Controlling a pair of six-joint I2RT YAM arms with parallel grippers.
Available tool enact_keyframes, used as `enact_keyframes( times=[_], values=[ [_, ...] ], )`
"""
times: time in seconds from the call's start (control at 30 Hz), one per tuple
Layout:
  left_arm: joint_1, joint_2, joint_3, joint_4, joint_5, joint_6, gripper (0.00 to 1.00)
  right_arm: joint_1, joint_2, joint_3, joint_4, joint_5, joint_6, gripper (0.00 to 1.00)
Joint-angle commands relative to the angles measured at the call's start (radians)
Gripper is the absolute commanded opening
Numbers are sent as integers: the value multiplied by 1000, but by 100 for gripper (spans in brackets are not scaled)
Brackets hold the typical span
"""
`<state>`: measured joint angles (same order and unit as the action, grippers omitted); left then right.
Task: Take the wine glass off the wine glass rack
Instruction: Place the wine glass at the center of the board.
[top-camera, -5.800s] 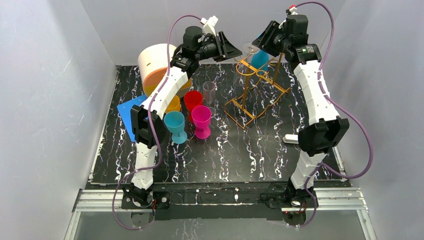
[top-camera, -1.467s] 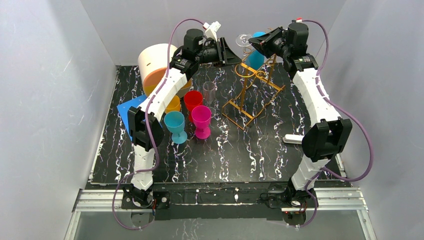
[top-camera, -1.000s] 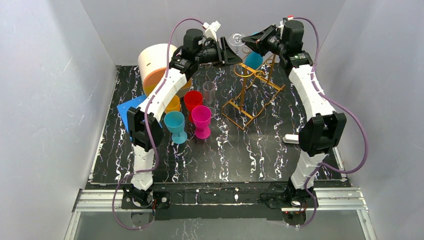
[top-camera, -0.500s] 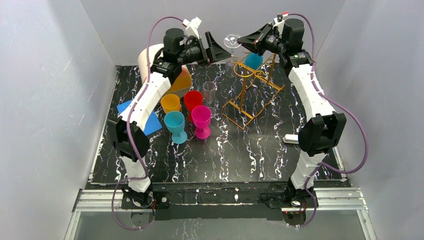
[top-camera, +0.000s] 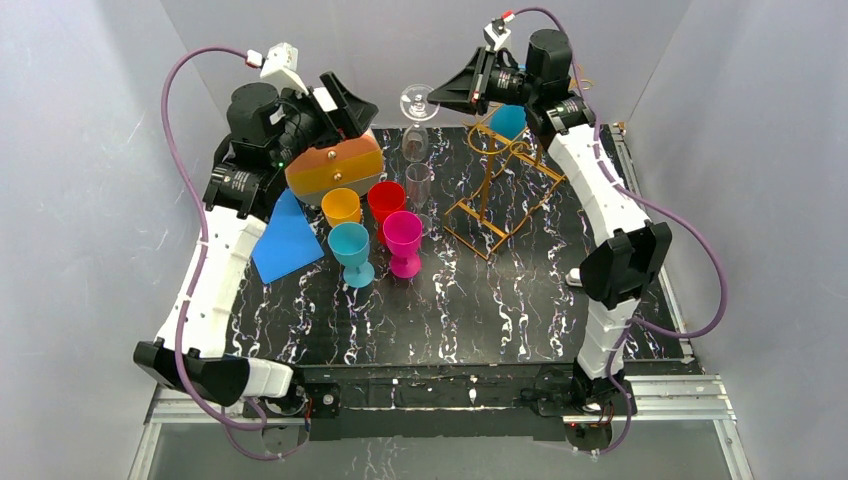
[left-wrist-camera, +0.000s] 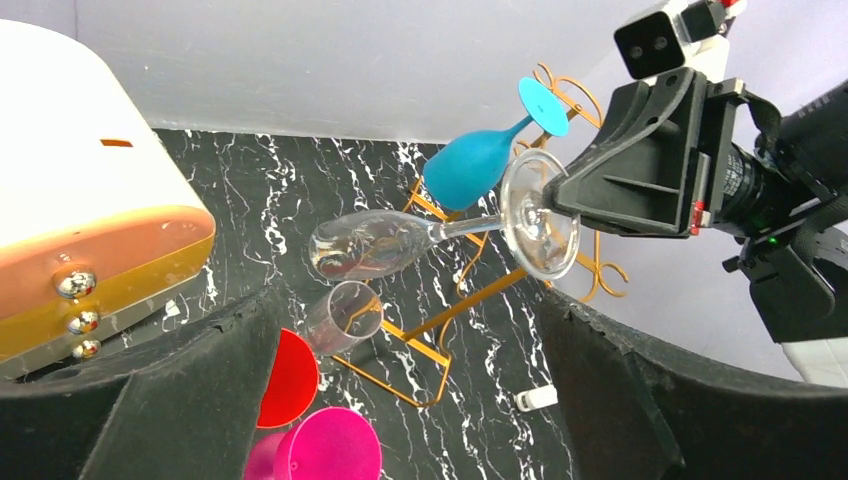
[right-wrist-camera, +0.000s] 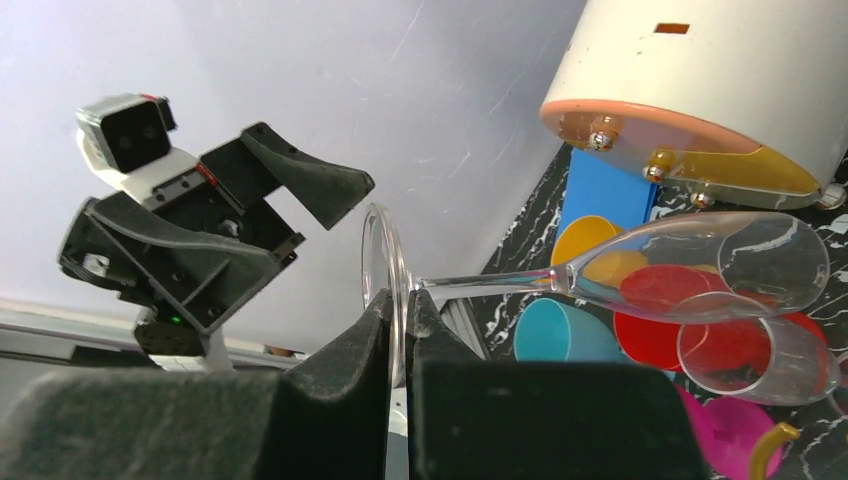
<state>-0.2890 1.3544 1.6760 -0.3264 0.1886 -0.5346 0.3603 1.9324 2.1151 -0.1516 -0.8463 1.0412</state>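
Observation:
The clear wine glass (top-camera: 415, 140) hangs in the air to the left of the golden wire wine glass rack (top-camera: 505, 190), apart from it. My right gripper (top-camera: 432, 98) is shut on the glass's round foot (right-wrist-camera: 385, 260), and the bowl (right-wrist-camera: 700, 265) points away from the gripper. In the left wrist view the same glass (left-wrist-camera: 380, 243) lies sideways in front of the rack (left-wrist-camera: 450, 330). My left gripper (top-camera: 350, 108) stands open near the white and orange container, well left of the glass. Nothing is between its fingers (left-wrist-camera: 180, 400).
A blue wine glass (top-camera: 508, 120) hangs upside down on the rack. Orange (top-camera: 341, 207), red (top-camera: 386, 199), magenta (top-camera: 403, 238) and teal (top-camera: 350, 247) cups and a clear tumbler (top-camera: 419, 185) stand left of the rack. A white-orange container (top-camera: 335, 165), blue sheet (top-camera: 285, 238) and small white object (top-camera: 578, 278) are also present.
My left gripper opened, let go of the glass and swung back to the left. The right arm carried the clear glass leftward, off the rack's top rails.

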Motion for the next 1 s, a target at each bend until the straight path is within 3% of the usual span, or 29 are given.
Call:
enact_keyframes(
  times=[0.0,0.33,0.5,0.7,0.97],
  values=[
    [3,-71,-5,-31,77,34,97,34,-102,10,-10,-37,-125,1],
    [3,-149,-78,98,498,-91,83,170,-320,-200,-16,109,-332,1],
    [3,-145,-106,102,515,-83,81,173,-339,-254,-12,171,-356,1],
    [2,-131,-119,90,529,-70,75,173,-340,-245,3,143,-363,1],
    [1,-121,-123,101,634,-113,57,176,-400,-305,-25,132,-379,1]
  ],
)
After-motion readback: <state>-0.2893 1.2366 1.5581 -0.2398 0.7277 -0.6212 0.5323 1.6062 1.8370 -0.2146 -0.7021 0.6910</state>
